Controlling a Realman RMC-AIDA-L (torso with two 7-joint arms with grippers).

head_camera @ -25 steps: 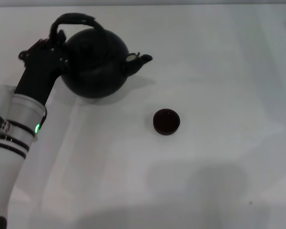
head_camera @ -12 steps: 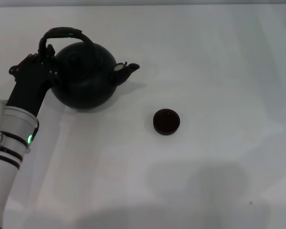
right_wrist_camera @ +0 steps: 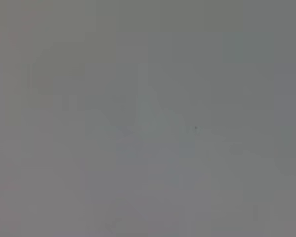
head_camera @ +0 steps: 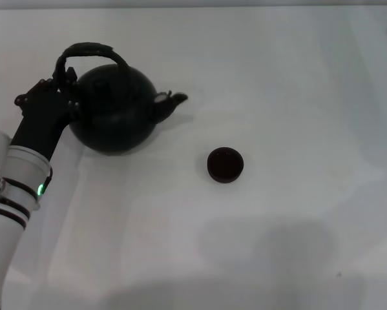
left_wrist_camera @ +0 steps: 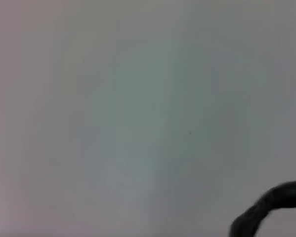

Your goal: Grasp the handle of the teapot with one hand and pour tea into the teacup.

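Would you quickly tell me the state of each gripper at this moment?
Left gripper: at the left end of the teapot's handle; it is nearly shut.
Right gripper: not in view.

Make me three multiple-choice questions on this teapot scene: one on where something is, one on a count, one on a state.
1. Where is the teacup relative to the teapot?
A. On the robot's right, nearer the robot
B. Behind it
C. Under its spout

2. How many cups are on the table?
A. Three
B. Two
C. One

3. How does the teapot sit?
A. Tipped over the cup
B. About upright, left gripper at the handle's end
C. On its side

Answers: 1 A, the cup lies apart to the right, lower in the head view. 2 C, only one cup shows. 3 B, the spout points sideways, clear of the cup.
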